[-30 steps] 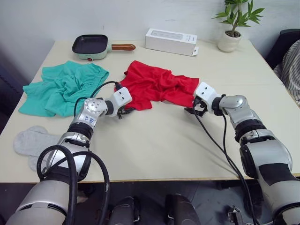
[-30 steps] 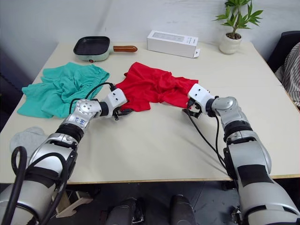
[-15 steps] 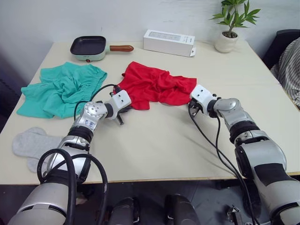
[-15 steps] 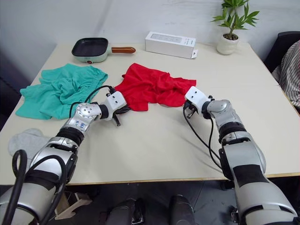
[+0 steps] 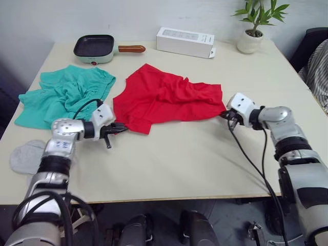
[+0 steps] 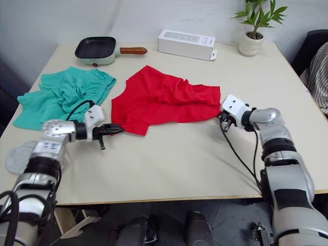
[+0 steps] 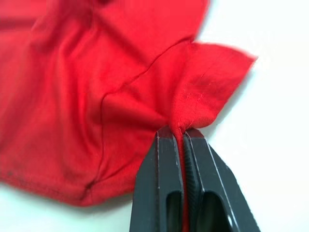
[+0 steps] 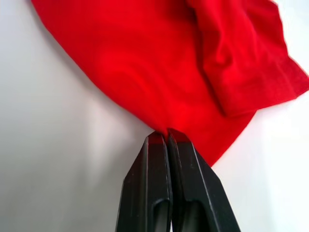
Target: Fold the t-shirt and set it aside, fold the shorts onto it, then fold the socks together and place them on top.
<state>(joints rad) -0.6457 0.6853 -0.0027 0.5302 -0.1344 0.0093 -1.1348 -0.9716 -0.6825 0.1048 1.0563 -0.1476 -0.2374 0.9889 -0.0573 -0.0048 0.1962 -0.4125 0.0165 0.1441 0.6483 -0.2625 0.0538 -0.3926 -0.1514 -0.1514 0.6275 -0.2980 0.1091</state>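
**Both pincers clamped on the shirt's edges**

My left pincer point(image 7: 179, 137) is clenched on a hem fold of the shirt point(image 5: 164, 97); in the left wrist view a thin line of red cloth runs down between the two fingers. My right pincer point(image 8: 166, 137) is pinched tight on the shirt's opposite edge, with the cloth bunching to a point at the fingertips. The shirt lies on the bench point(image 5: 205, 159) between my arms, spread but rumpled, with folds across its middle; I cannot make out its collar or print.

The shorts point(image 5: 64, 95) lie crumpled on my left, just beside the shirt. My left arm covers part of their near edge. The socks point(image 5: 23, 156) lie near the bench's left front edge, partly hidden behind my left arm, so I cannot tell one from the other.

At the far edge stand a pan point(image 5: 95, 47), a white box point(image 5: 185, 42) and a potted plant point(image 5: 252, 31), its top cut off.
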